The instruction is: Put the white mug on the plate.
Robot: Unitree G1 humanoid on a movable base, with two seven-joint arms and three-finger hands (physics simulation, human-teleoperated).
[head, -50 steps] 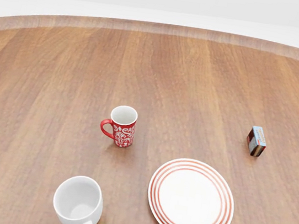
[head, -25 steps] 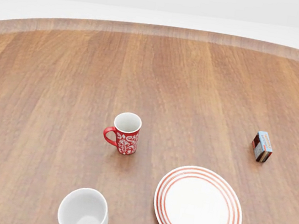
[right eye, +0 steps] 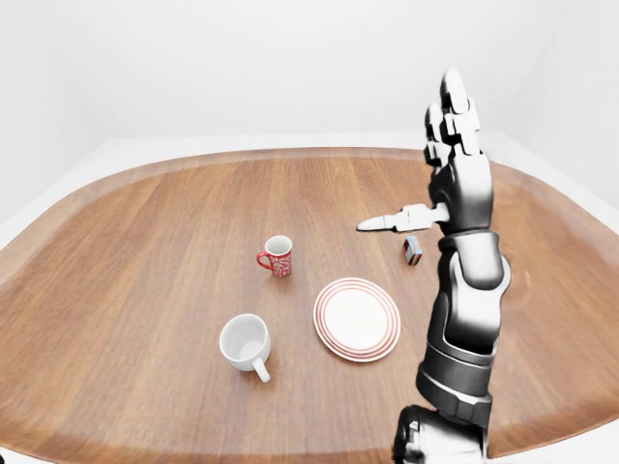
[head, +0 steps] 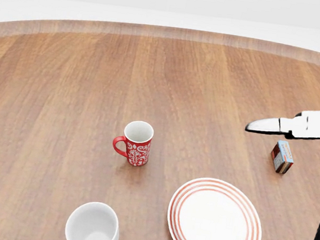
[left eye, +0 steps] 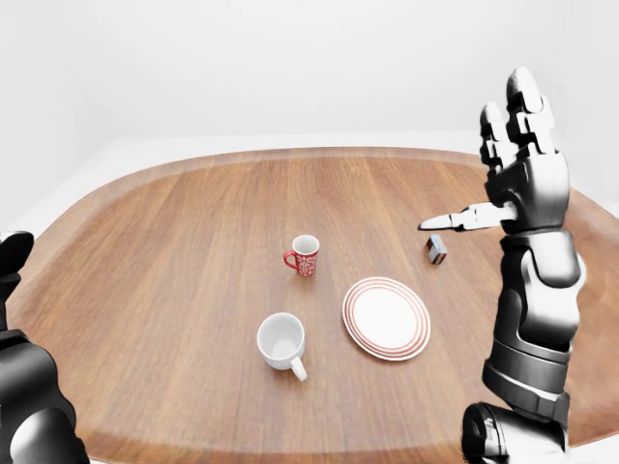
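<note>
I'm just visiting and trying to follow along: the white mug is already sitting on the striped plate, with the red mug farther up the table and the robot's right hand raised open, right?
Not quite. In the left-eye view the white mug stands on the bare table, to the left of the striped plate and apart from it. The rest holds: the red mug is farther up, and the right hand is raised with fingers open.

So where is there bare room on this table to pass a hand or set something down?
Most of the wooden table is bare: the whole left side, and the top beyond the red mug. The plate is empty. Things cluster at the centre: white mug, plate and small box, with the raised, open right hand above the box.
</note>
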